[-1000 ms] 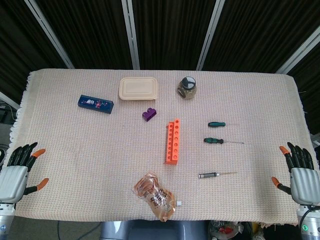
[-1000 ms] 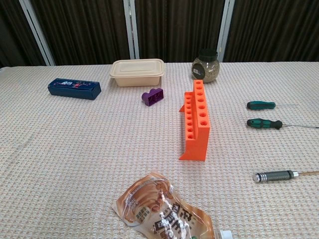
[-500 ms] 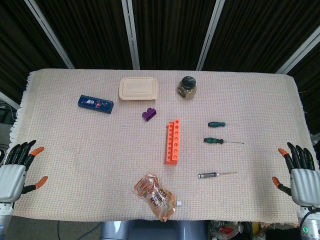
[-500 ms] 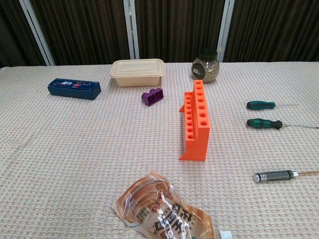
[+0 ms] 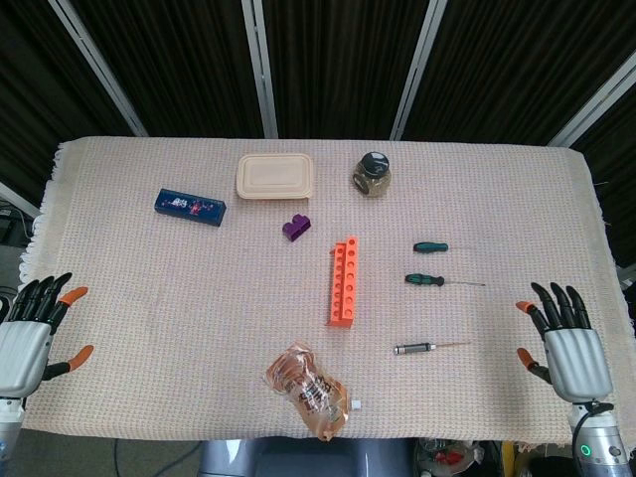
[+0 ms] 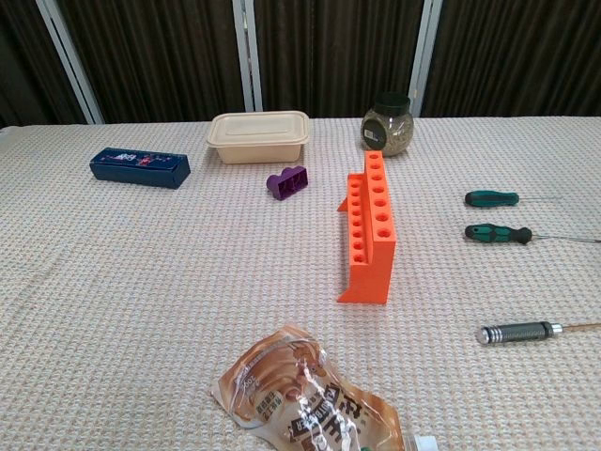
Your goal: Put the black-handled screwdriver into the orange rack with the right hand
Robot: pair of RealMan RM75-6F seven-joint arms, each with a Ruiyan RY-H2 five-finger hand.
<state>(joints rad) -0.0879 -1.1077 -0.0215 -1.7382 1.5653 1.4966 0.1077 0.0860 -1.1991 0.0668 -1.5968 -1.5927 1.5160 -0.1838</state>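
On bench: black-handled screwdriver [image 5: 416, 348] lying flat, right of orange rack [image 5: 343, 281], apart from it, untouched. Rack holes empty. Right robot hand [image 5: 566, 346] near bench edge, fingers spread, holding nothing; left robot hand [image 5: 28, 333] likewise. Grasp and insertion remain.

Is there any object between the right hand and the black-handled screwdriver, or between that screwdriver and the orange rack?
Nothing visible blocks either path. The right hand is open at the table's near right edge, with bare cloth between it and the black-handled screwdriver. From there to the orange rack only cloth shows. The two green-handled screwdrivers lie farther back, off both paths.
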